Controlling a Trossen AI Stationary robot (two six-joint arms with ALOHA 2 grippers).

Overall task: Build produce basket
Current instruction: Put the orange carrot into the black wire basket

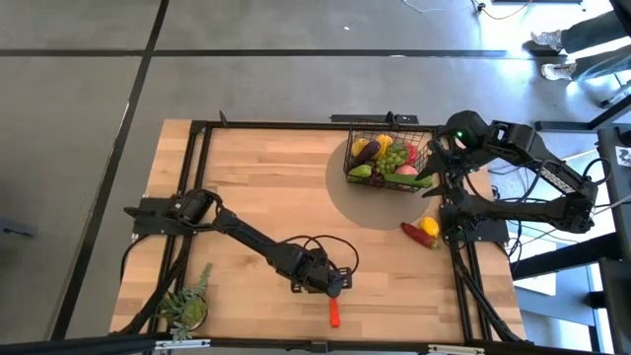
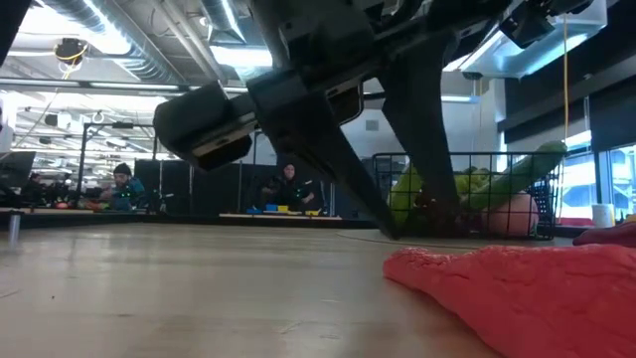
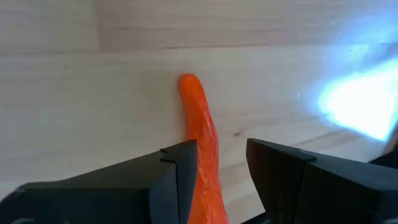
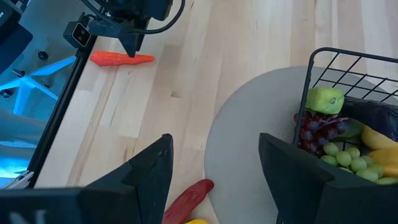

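The orange carrot (image 1: 334,315) is lying flat on the table (image 1: 256,187) near its 6 o'clock edge, long axis running from 12 to 6 in the high view. The left gripper (image 3: 219,171) is straddling one end with fingers part open, not clamped. At 2 o'clock the basket (image 1: 386,128) is holding an eggplant (image 1: 366,151), green grapes (image 1: 395,155) and a peach (image 1: 405,170). The right gripper (image 4: 214,165) is hovering wide beside it.

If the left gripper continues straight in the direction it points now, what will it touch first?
Most likely the orange carrot: it lies on the wooden table directly between the open fingers of the left gripper. How much gap remains is unclear.
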